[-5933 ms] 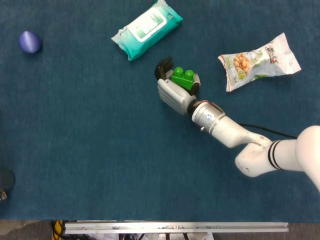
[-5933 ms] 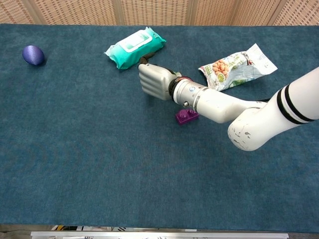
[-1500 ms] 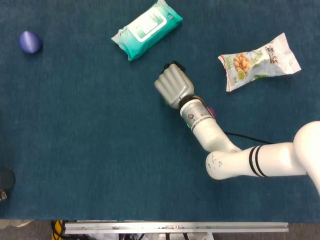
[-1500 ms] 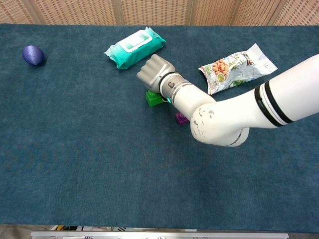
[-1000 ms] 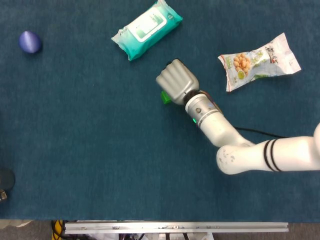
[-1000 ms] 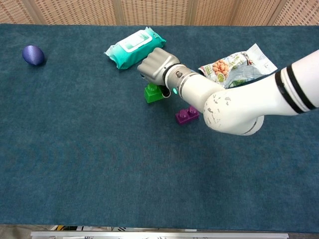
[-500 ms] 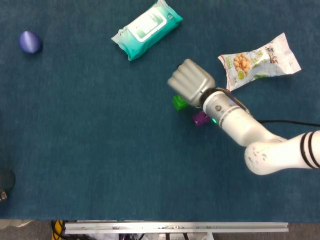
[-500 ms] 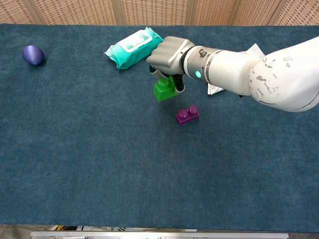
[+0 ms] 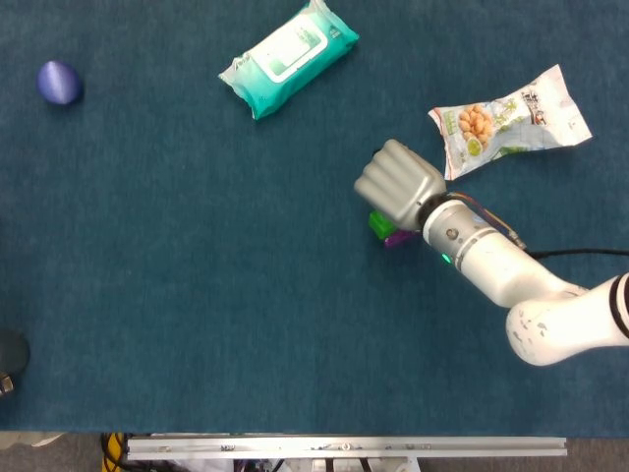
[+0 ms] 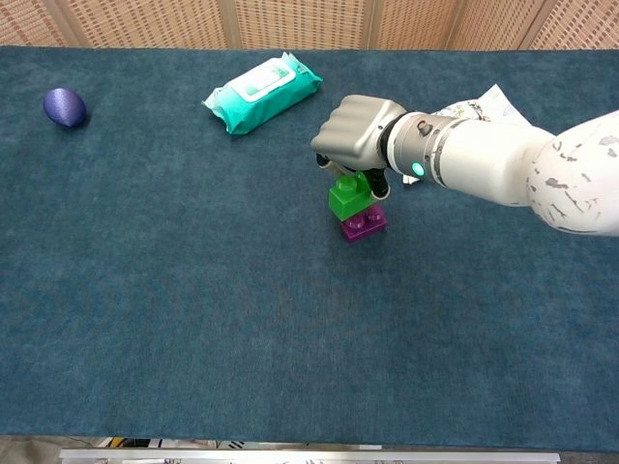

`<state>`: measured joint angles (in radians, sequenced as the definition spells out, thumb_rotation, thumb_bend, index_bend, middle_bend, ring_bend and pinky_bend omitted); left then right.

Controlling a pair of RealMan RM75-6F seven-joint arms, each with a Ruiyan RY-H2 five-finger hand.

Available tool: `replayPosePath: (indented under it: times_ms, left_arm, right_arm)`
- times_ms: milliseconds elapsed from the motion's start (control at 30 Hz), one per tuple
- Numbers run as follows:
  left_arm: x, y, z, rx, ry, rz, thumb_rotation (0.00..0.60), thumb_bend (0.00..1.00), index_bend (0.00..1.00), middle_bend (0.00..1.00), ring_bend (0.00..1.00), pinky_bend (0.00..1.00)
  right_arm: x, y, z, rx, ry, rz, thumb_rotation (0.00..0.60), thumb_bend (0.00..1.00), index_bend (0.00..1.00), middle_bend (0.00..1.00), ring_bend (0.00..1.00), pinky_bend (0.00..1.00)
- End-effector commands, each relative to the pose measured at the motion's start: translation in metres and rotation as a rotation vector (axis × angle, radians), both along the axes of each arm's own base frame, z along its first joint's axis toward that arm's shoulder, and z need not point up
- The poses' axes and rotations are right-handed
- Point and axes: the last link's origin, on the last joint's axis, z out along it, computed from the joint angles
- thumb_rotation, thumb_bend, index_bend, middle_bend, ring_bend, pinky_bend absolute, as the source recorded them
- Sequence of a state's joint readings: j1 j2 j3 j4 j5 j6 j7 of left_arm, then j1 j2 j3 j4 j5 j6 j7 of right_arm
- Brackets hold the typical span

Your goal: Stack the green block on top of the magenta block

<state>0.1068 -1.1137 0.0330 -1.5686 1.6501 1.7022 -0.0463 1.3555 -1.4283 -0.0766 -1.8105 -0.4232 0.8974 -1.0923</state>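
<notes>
Green block [image 10: 349, 196] is held under the right hand [image 10: 359, 135], just over the magenta block [image 10: 364, 223] below it; seating and letting go remain, I judge.

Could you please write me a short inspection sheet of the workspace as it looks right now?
Surface: table covered in dark blue-green cloth.
Job's things: green block held by the right hand, tilted, just above or touching the magenta block; seating cannot be told. The magenta block lies on the cloth.
Clutter: teal wipes pack at the far side; snack bag far right; blue-violet ball far left.
Hands: right hand grips the green block from above, fingers curled. Left hand: nothing seen.
Cables: black cable along the right arm in the head view.
Surroundings: woven panels behind the table; metal rail at the near edge.
</notes>
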Motion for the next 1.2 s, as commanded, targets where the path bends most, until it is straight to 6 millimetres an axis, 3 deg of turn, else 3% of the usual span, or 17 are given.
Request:
replayPosePath:
  times_ms: [33, 667, 1200]
  left_arm:
    - [0.000, 0.000, 0.000, -0.003, 0.002, -0.001, 0.600, 0.29, 0.26, 0.28, 0.29, 0.18]
    - [-0.001, 0.004, -0.004, -0.025, -0.003, -0.017, 0.600, 0.29, 0.26, 0.28, 0.29, 0.18]
    - [-0.006, 0.006, -0.004, -0.035, -0.012, -0.023, 0.600, 0.29, 0.26, 0.28, 0.29, 0.18]
  right_arm:
    - [-0.004, 0.003, 0.001, 0.002, 0.008, 0.002, 0.600, 0.28, 0.64, 0.50, 0.37, 0.47]
    - [-0.023, 0.021, 0.003, -0.070, 0.013, -0.051, 0.600, 0.28, 0.64, 0.50, 0.37, 0.47]
    - [-0.028, 0.029, -0.008, -0.126, 0.001, -0.100, 0.600, 0.28, 0.64, 0.50, 0.38, 0.48]
